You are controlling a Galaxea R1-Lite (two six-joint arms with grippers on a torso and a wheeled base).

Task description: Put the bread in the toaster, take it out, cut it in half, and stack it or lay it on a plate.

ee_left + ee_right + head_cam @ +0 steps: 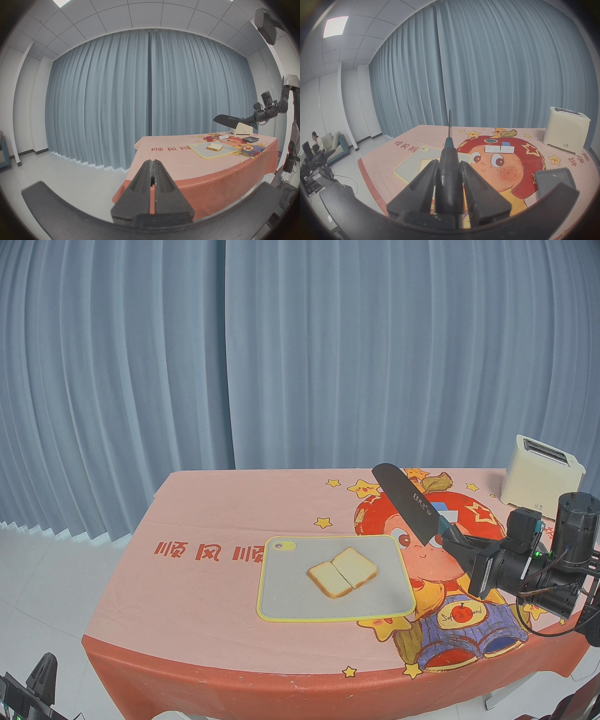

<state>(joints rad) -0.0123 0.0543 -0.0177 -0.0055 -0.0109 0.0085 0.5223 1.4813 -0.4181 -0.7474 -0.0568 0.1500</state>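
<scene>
We hold the knife [406, 502] clamped in the right pincer [453, 539], blade raised just right of the board [375, 602]. The bread [342, 572] lies on it to the pincer's left, in two halves with a diagonal seam. The left pincer [152, 165] is closed, well off the table [219, 509], so the right arm is nearer.

knife [406, 502] hangs right of the cutting board [284, 590]; bread [342, 572] lies open from above.

Two cut bread halves [342, 572] lie touching, left of the right gripper [458, 544] clamping a black knife [406, 502]; cream toaster [541, 476] stands upright beyond.
</scene>
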